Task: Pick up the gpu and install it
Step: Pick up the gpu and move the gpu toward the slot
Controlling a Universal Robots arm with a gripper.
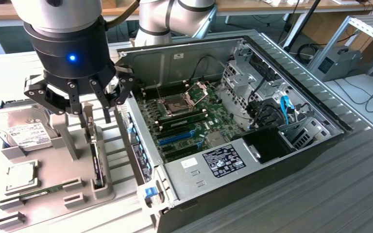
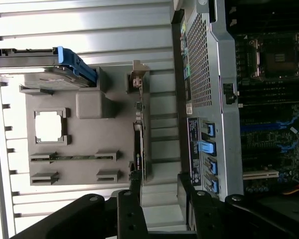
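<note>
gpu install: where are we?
Done: nothing visible; the gpu stands on edge in the grey holder beside the case. In hand: the gripper is open over the card, holding nothing. Left: pickup and seating; the blue motherboard slots are bare.

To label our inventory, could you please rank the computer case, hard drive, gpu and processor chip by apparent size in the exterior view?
1. computer case
2. hard drive
3. processor chip
The gpu, edge-on, cannot be ranked against the hard drive.
</note>
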